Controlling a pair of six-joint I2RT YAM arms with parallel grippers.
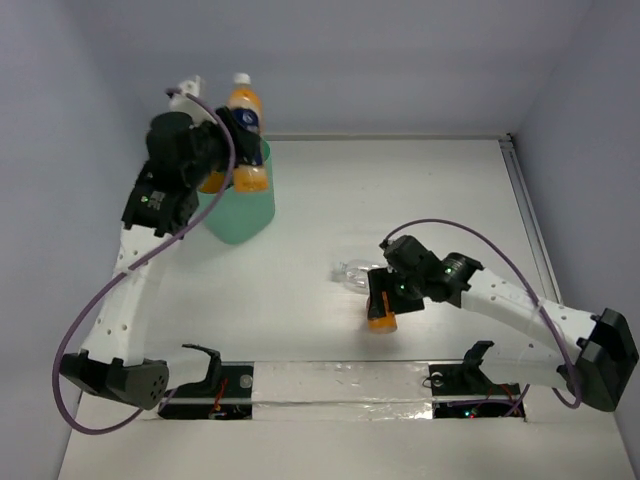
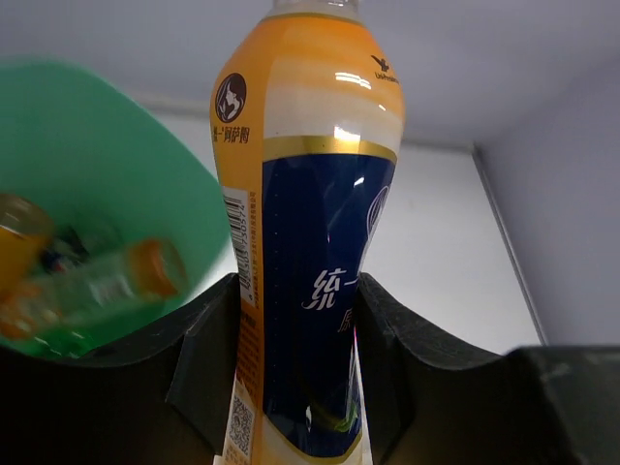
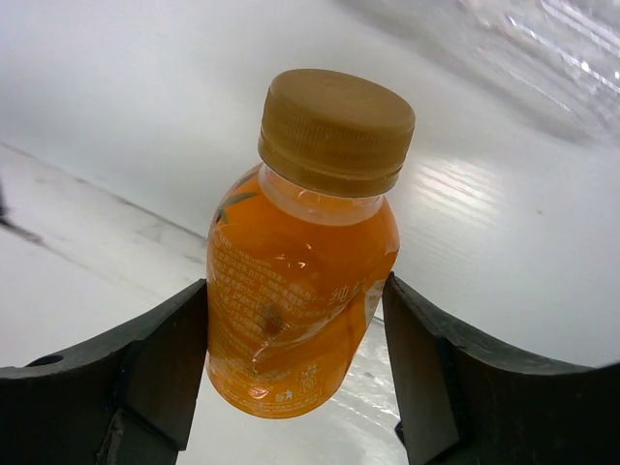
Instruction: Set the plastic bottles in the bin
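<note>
Over on the left: stretched from the near-left base far up the table, bowed out toward the left wall, wrist raised beside the mint-green bin (image 1: 240,215). Clamped in the left gripper (image 2: 295,373), fingers (image 2: 205,373) pressed on either side of the waist: the blue-labelled orange bottle (image 2: 310,232), upright, held in the air at the bin's far rim. Already lying inside the bin: an orange-capped bottle (image 2: 107,281) among others, blurred.

Over on the right: reaching from the near-right base leftward toward mid-table, forearm low, wrist tipped downward. Squeezed between the fingers (image 3: 160,373) of the right gripper (image 3: 295,363): the small orange bottle (image 3: 295,300), its tan cap (image 3: 336,126) pointing upward, body dented where gripped, close over the white table (image 1: 420,190). Just beyond it, lying on the table: a clear bottle (image 1: 352,272), untouched.
</note>
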